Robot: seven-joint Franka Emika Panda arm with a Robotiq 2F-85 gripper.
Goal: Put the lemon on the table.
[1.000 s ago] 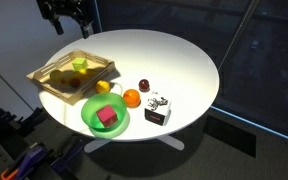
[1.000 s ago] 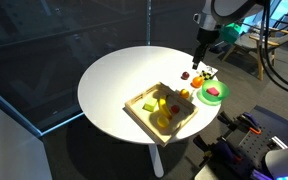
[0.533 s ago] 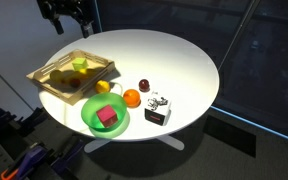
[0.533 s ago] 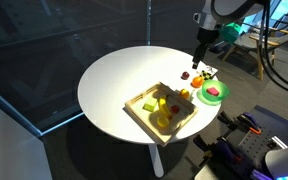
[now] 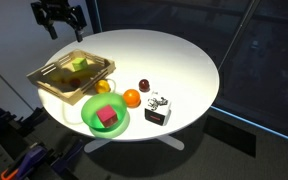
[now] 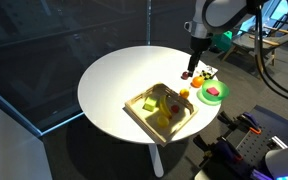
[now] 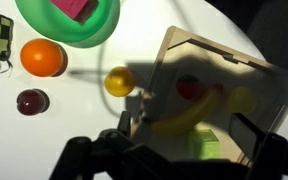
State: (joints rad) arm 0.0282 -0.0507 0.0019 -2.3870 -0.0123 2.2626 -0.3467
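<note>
The lemon (image 7: 245, 101), a small yellow round fruit, lies in shadow in the wooden tray (image 7: 174, 45) beside a banana-like piece, a red fruit and a green block. In an exterior view it is a yellow spot in the tray (image 5: 57, 78). The round white table (image 5: 174, 60) shows in both exterior views (image 6: 114, 80). My gripper (image 7: 184, 125) is open and empty, high above the tray, with its fingers dark at the bottom of the wrist view. It also shows in both exterior views (image 5: 64, 25) (image 6: 191, 60).
Another yellow round fruit (image 7: 119, 81) lies on the table by the tray's corner. Near it are an orange ball (image 7: 42, 57), a dark red fruit (image 7: 31, 101), a green bowl (image 5: 87, 118) holding a pink block, and a checkered box (image 5: 159, 108).
The gripper was still, then shifted slightly sideways toward the tray. Nothing on the table has moved.
</note>
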